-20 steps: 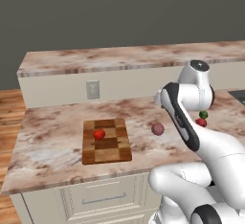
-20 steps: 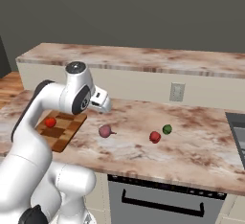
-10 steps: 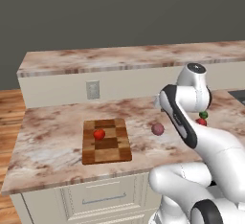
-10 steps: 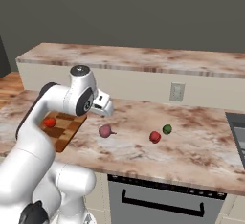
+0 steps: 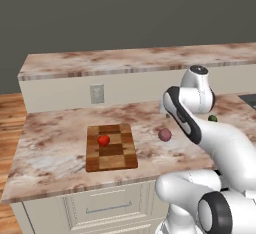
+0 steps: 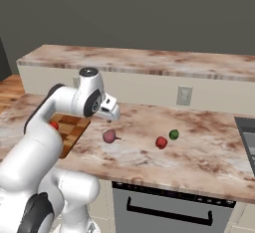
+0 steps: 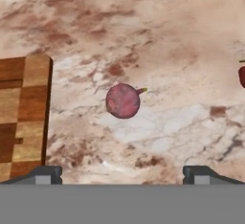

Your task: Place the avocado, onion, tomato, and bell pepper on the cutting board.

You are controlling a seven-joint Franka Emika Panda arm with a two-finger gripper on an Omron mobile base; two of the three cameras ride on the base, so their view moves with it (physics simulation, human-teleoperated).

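My gripper (image 7: pixel 122 173) hangs above the counter (image 6: pixel 209 167) with its jaws spread wide, holding nothing. The onion (image 7: pixel 123 101) lies on the marble straight ahead of me, just beside the cutting board (image 5: pixel 110 147) — the tomato (image 5: pixel 103 140) sits on that board. The bell pepper (image 6: pixel 161 142) and avocado (image 6: pixel 173 134) rest close together, farther along.
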